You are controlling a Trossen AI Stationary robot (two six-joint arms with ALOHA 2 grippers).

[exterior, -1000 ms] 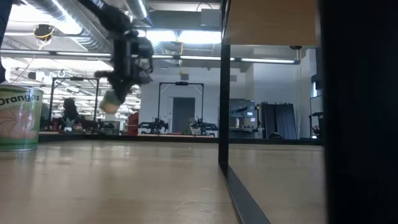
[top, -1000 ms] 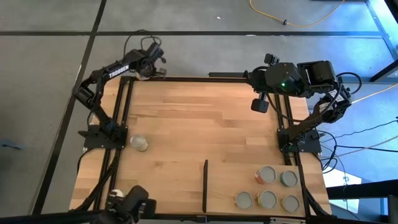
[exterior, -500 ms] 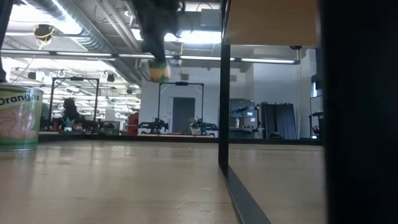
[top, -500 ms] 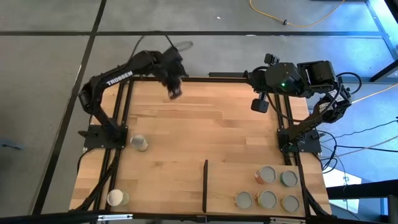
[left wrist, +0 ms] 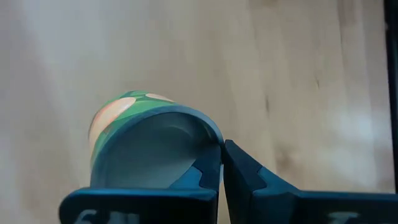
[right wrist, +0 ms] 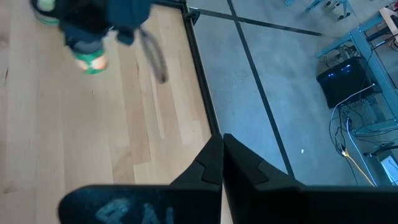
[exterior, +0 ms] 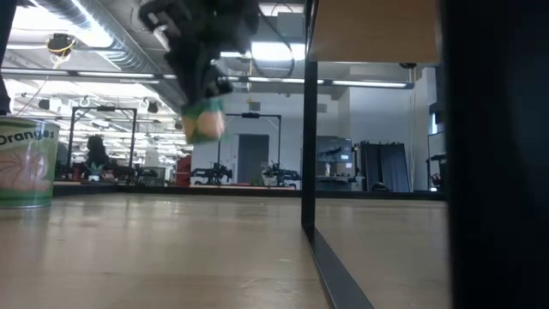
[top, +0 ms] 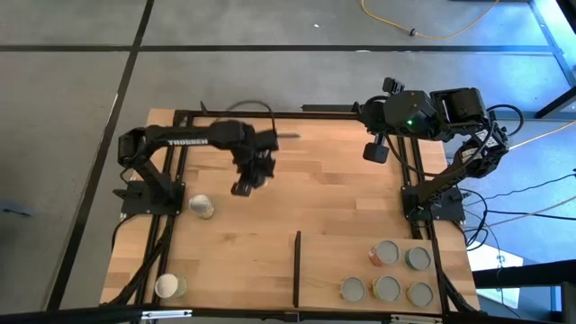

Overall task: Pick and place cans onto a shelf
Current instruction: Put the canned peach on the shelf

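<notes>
My left gripper [top: 243, 187] is shut on a green can with orange marks [left wrist: 124, 118], held in the air over the table's middle left; the can also shows in the low view [exterior: 204, 123]. My right gripper [top: 375, 148] is shut and empty, high over the table's far right. Several grey-topped cans [top: 385, 253] stand on their bases on the light-wood shelf [top: 333, 252] at the near right, right of its black strip [top: 297, 268]. Two more cans stand on the table at the left [top: 202, 207] and near left [top: 167, 286]. My left gripper pinches the green can's rim [left wrist: 208, 134] at its open-looking end, one finger [left wrist: 202, 177] inside the hollow and one outside. The fingers point slantwise down from above. The can hangs below them, tilted and clear of the table.
A can labelled with oranges [exterior: 26, 163] stands at the low view's left. The black strip runs along the shelf's left edge. Bare wood [top: 324, 189] lies between the held can and the shelf.
My left gripper has swung from the table's far left corner toward the table's middle and near side, carrying the green can clear of the table; it rose first, then came lower. It has stayed shut on the can.
</notes>
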